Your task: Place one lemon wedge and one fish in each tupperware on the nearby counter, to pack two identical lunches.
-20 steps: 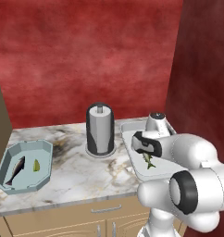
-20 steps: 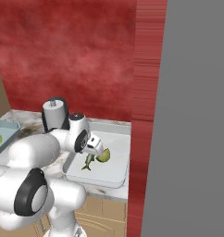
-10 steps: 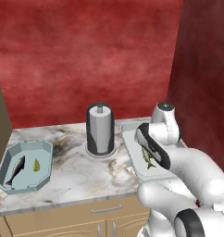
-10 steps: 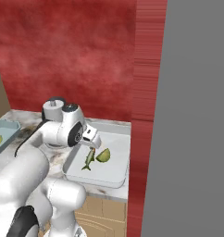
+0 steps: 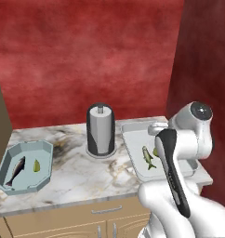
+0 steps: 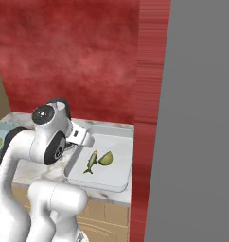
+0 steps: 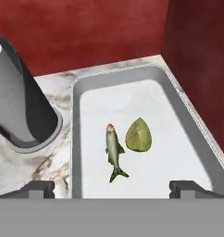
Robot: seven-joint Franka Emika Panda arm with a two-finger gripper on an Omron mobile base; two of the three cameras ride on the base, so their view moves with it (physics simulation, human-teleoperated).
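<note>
Arm: rising from the base and folding over the right end of the counter (image 5: 77, 179), its hand pulled back above the white-grey rectangular tupperware (image 7: 146, 81), where a second ago it was reaching low over that tray's contents. Gripper (image 7: 112, 189): standing wide apart, its two dark fingertips (image 7: 37, 189) showing at either side of the tray in the hand view, gripping nothing. Fish (image 7: 114, 150): lying flat in the rectangular tupperware, long axis running along the tray's length, head toward the red back wall (image 5: 86, 56), tail toward the counter's front edge. Lemon wedge (image 7: 139, 135): lying just beside the fish on the side away from the paper-towel holder (image 5: 101, 130), its pointed end facing the back wall. Pale blue octagonal tupperware (image 5: 44, 151): sitting on the far side of the paper-towel holder from the rectangular tupperware, carrying a dark fish (image 5: 16, 170) and a second lemon wedge (image 5: 36, 165) side by side, unchanged from the earlier frames.
</note>
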